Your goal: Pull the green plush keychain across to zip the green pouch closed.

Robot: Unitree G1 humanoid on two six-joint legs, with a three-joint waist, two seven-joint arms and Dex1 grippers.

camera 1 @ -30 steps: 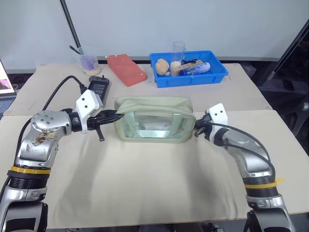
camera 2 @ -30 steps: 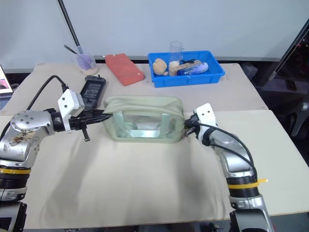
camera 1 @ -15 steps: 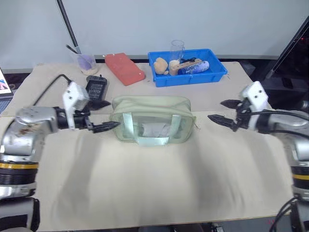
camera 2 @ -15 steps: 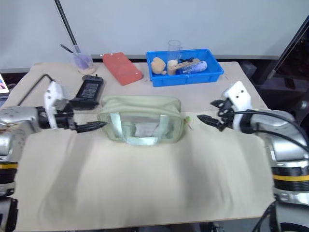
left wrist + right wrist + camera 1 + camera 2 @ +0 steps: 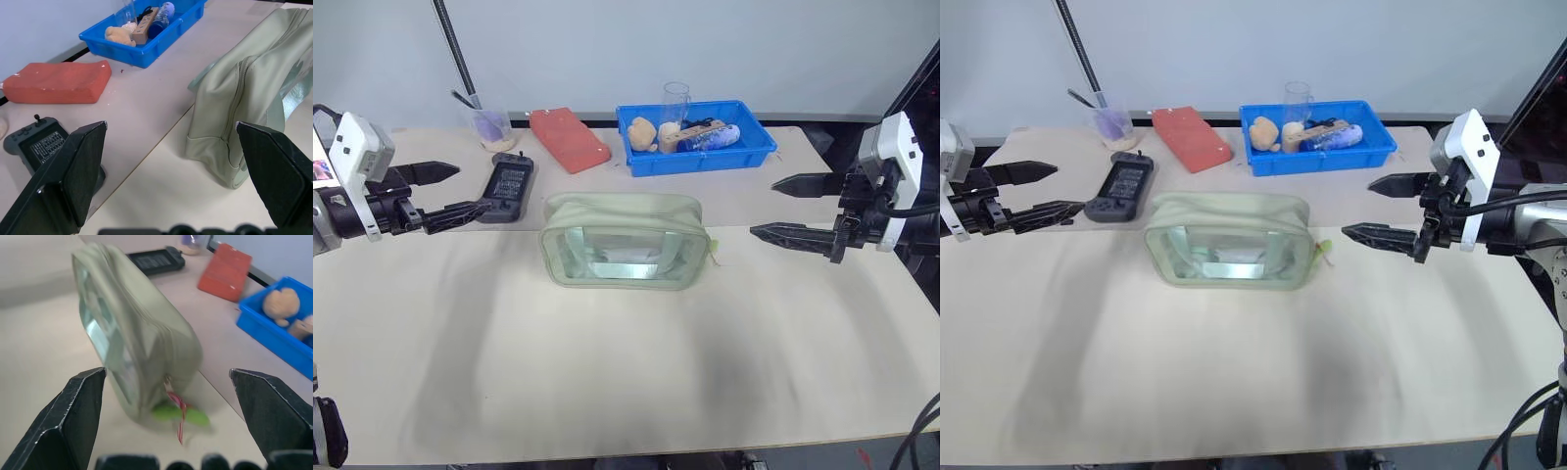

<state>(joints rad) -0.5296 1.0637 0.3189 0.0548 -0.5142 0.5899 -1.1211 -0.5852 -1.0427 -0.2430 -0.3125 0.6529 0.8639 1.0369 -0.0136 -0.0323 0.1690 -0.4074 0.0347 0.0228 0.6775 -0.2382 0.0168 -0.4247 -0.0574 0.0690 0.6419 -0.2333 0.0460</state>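
Your jaws are spread wide on both arms. The green pouch (image 5: 624, 241) is soft; pinch the small, probably light green plush keychain (image 5: 177, 414).

Setting: robotics lab / test bench. Evidence: plain white wall (image 5: 705, 39) behind, table w/ beige cloth cover (image 5: 607, 372), props laid out as for trials: blue plastic bin (image 5: 695, 147) w/ assorted small items, clear cup (image 5: 491, 125), red flat case (image 5: 570, 140), black handheld controller (image 5: 509, 181). Black pole (image 5: 455, 49) leaning at rear left; laptop edge (image 5: 321, 162) far left.
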